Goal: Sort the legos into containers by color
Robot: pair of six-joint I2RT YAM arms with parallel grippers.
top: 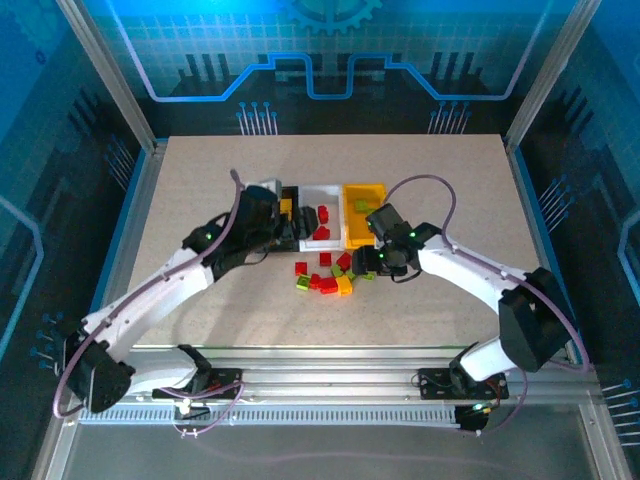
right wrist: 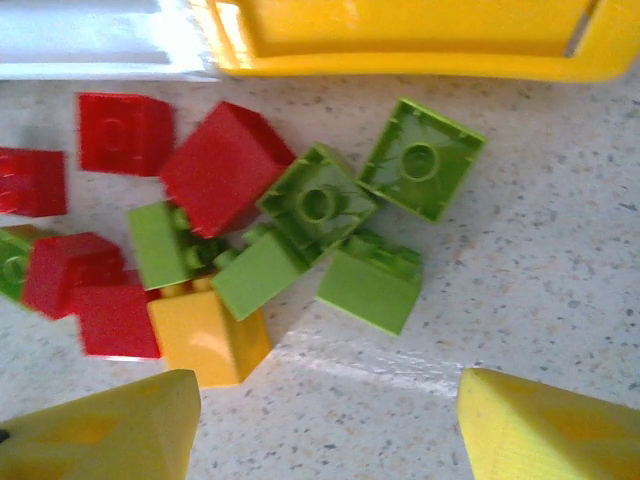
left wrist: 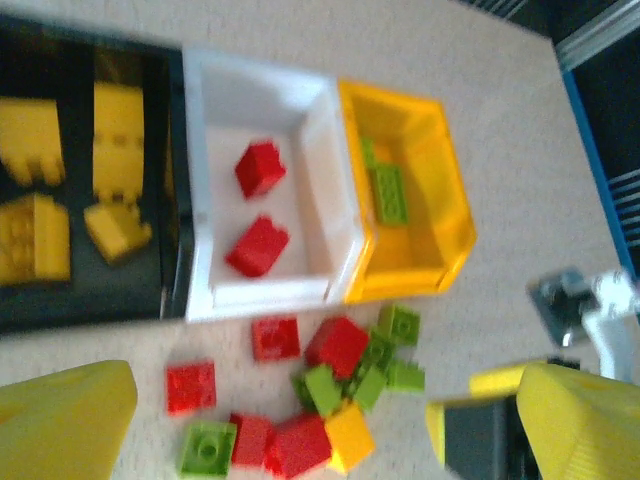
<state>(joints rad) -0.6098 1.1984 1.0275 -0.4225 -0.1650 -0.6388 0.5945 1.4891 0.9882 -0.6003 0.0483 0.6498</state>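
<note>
Your right gripper (right wrist: pixel 325 425) is nearer the loose legos (right wrist: pixel 230 230) on the counter (right wrist: pixel 540 250), partly open & empty. Green brick (right wrist: pixel 370 285) lies just ahead, centred btwn its fingers, long side slanted across the gap, yellow-orange bin (right wrist: pixel 400 40) beyond. Left gripper (left wrist: pixel 300 430) is open too.

Three bins (left wrist: pixel 270 295) in a row on the table (top: pixel 400 320) — loose bricks (left wrist: pixel 340 345) just in front, more inside each.

**A:** Where's your left gripper (top: pixel 270 222)?
**B:** Over the black bin (top: pixel 295 190), in a row with the white bin (top: pixel 322 240) and yellow bin (top: pixel 358 238).
**A:** Your right gripper (top: pixel 368 262)?
**B:** At the loose legos (top: pixel 322 281), just in front of the bins.
</note>
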